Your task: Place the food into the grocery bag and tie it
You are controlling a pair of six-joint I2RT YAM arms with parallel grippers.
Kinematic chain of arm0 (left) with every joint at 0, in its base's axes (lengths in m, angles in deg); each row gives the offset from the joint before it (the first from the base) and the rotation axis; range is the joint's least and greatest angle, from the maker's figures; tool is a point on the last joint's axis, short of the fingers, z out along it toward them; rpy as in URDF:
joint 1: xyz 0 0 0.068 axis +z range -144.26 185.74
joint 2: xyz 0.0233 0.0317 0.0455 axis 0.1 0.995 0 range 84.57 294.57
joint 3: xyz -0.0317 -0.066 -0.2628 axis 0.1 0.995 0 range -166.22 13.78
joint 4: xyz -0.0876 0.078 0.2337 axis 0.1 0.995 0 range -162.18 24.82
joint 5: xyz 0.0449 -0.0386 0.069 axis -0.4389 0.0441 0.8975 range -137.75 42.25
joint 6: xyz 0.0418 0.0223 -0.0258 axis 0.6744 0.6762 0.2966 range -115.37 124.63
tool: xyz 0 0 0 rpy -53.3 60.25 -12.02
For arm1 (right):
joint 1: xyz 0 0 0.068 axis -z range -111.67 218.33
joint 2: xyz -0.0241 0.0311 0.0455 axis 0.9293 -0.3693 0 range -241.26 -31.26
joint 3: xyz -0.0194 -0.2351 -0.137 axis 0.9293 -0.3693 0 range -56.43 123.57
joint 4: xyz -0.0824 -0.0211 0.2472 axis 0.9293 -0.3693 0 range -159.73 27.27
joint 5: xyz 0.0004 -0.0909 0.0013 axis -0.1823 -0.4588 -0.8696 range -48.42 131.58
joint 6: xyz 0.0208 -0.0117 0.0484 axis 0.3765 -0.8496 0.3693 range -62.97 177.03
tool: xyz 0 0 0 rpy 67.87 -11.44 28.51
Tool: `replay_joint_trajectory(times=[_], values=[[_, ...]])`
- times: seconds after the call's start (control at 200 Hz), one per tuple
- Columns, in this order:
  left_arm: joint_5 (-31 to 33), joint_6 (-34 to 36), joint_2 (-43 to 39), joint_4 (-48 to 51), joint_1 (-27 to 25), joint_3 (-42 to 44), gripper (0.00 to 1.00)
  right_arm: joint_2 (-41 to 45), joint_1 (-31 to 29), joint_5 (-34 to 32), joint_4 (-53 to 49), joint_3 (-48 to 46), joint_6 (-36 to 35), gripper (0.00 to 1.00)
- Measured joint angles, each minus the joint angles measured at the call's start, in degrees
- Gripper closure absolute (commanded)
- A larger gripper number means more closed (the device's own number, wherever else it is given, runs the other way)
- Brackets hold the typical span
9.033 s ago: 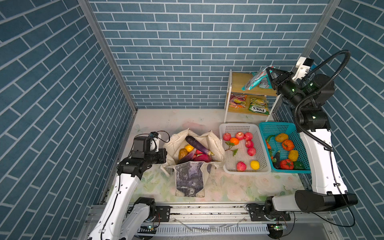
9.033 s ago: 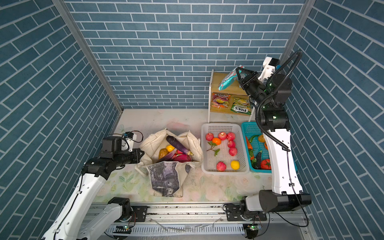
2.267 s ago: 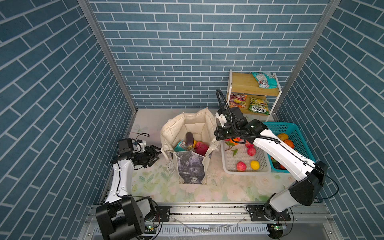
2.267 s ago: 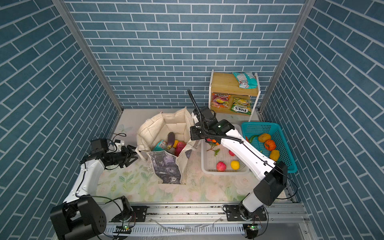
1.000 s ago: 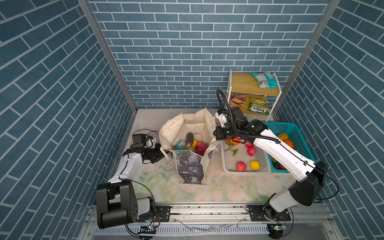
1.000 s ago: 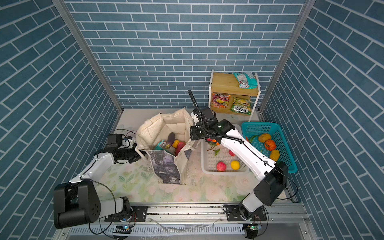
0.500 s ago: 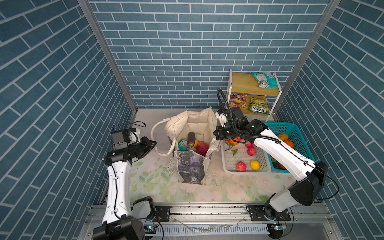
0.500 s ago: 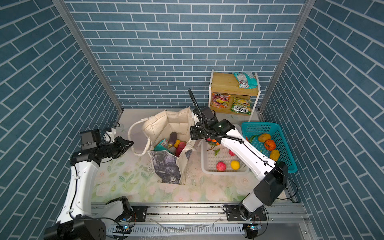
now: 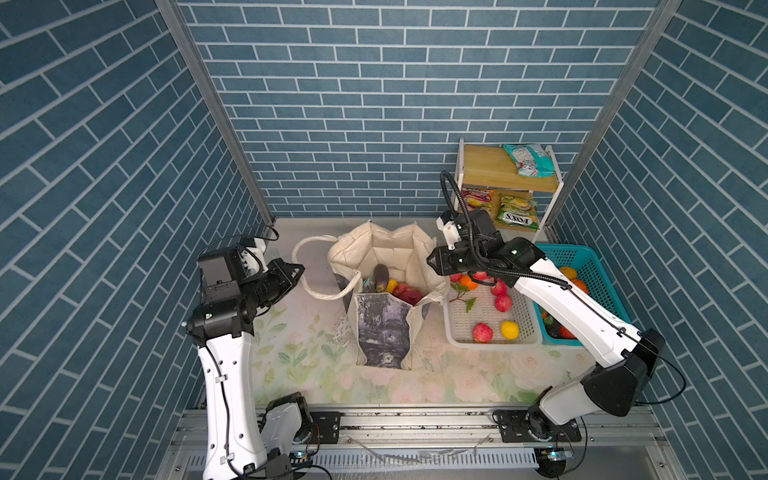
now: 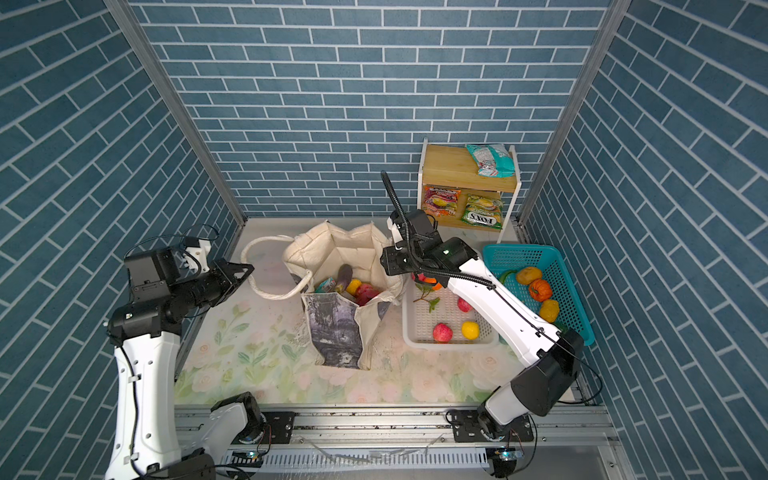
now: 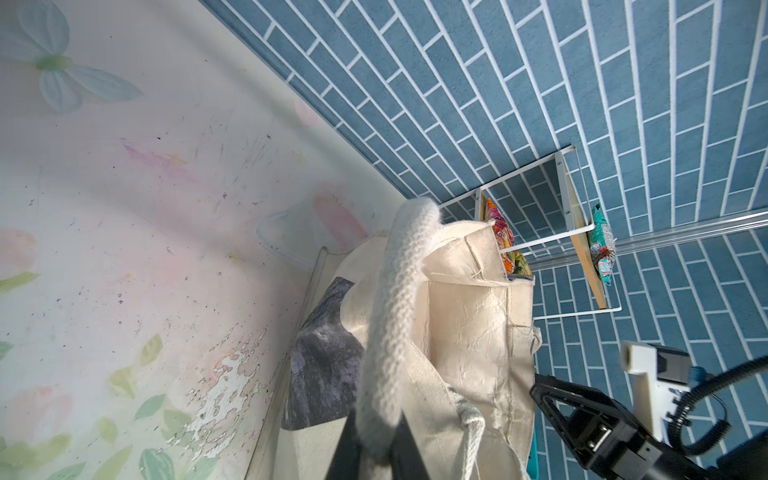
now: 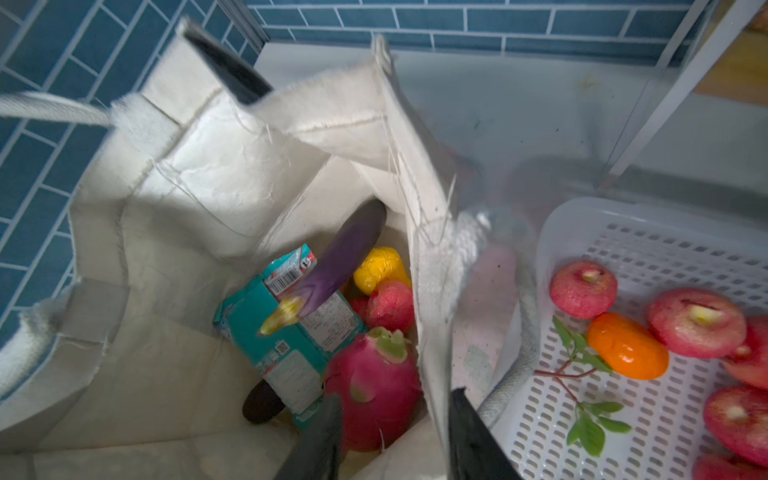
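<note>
Since food already lies in the grocery bag, upright just beside the white basket, we judge tying is next. Our left gripper pinches the handle on the side away from that basket to draw the loop out. Our right gripper, jaws apart, straddles the rim nearest it, gripping nothing.

Light: bright, even, from overhead in both top views; faint soft shadow beside grocery bag | Edges: brick walls splay outward | Left wrist: handle close to lens, soft; table pale, washed | Right wrist: mostly sharp, close parts soft; bright patch on bag's inner wall, bottom dim
</note>
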Motion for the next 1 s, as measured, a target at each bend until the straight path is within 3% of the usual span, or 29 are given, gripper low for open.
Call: replay_joint_trajectory(times=[0.225,0.455,0.69,1.0], values=[[0.35,0.48,1.79,1.49,0.17,-2.40,0.91,6.25,2.93,-4.24,-1.27,1.81,0.26,0.48],[0.31,1.90,3.06,2.71,0.92,-3.28,0.91,13.88,10.54,-4.83,-0.46,-6.23,5.11,0.49],[0.17,4.42,4.48,4.63,4.70,-4.39,0.91,11.43,16.04,1.68,2.78,-17.84,11.39,0.55],[-0.81,5.60,5.44,4.79,5.44,-4.31,0.91,4.17,16.22,11.82,9.77,-20.28,15.15,0.58]])
